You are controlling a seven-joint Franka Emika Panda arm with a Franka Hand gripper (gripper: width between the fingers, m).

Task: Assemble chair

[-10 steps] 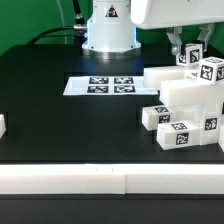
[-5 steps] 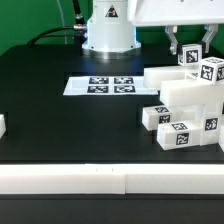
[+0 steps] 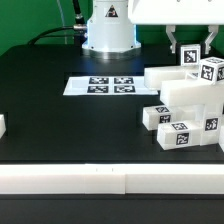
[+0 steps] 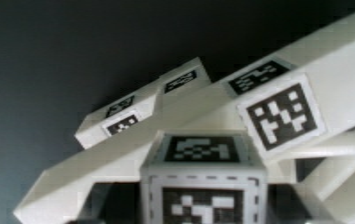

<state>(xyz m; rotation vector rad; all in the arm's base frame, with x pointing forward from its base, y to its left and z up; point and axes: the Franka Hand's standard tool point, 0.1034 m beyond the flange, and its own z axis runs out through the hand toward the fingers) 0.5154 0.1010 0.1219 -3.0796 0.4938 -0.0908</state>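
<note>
Sitting at the exterior view's right side of the black bench (image 3: 60, 125) is the chair (image 3: 188, 105), a cluster of matte white chunky plastic blocks bearing small black-and-white square tags, only partly put together. A long thick white bar is slanting across the top of the cluster, with a tall white block beneath it and several shorter tagged pieces lying in front, touching one another. Two tagged cubes are sitting on top of the cluster, close beside each other.

Hanging from the top edge of the exterior view, the arm's two grey fingers (image 3: 176, 44) are reaching down on either side of the farther cube. The fingers are standing roughly half open; they are pinching that cube between them.

In the wrist view, white tagged pieces are filling most of the picture against the dark bench, a tagged block end (image 4: 206, 178) sitting nearest the camera with slanting white bars spreading beyond it.

Lying flat farther toward the exterior view's left, well apart from the chair, is the marker board (image 3: 103, 85), a thin white sheet printed with four tags, in front of the glossy white robot base (image 3: 108, 35).
</note>
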